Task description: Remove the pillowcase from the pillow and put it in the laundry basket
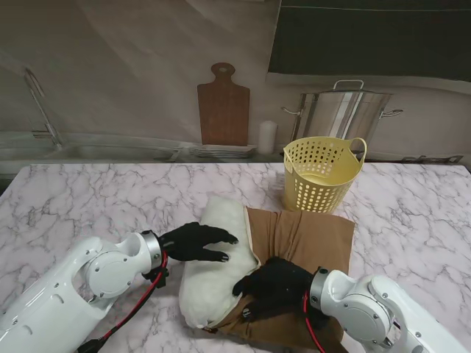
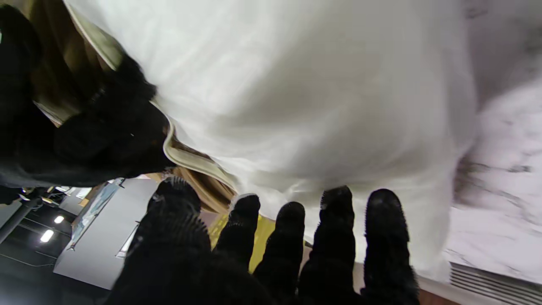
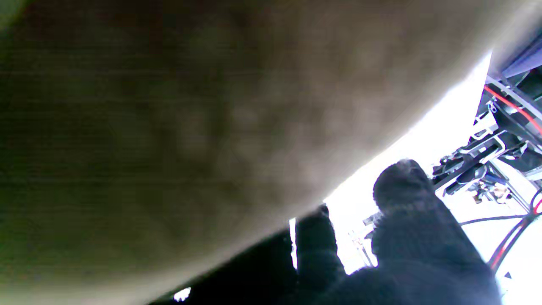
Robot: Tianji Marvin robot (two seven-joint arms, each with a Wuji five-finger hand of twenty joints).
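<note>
The white pillow [image 1: 213, 257] lies on the marble table [image 1: 88, 198], half out of a brown pillowcase [image 1: 305, 239] that still covers its right end. My left hand [image 1: 195, 241], in a black glove, is moving over the bare pillow [image 2: 296, 84] with its fingers [image 2: 334, 237] spread and holding nothing. My right hand [image 1: 274, 285] is partly open at the pillowcase's open hem [image 2: 186, 156], right where the cloth meets the pillow. Brown fabric [image 3: 169, 127] fills most of the right wrist view above that hand [image 3: 406, 237]. The yellow laundry basket [image 1: 320, 173] stands upright just beyond the pillowcase.
Against the back wall lean a wooden cutting board [image 1: 223, 107], a white cylinder [image 1: 267, 136] and a large steel pot [image 1: 342, 114]. A sink with a faucet [image 1: 40, 103] sits at the far left. Bare marble stretches left of the pillow and right of the basket.
</note>
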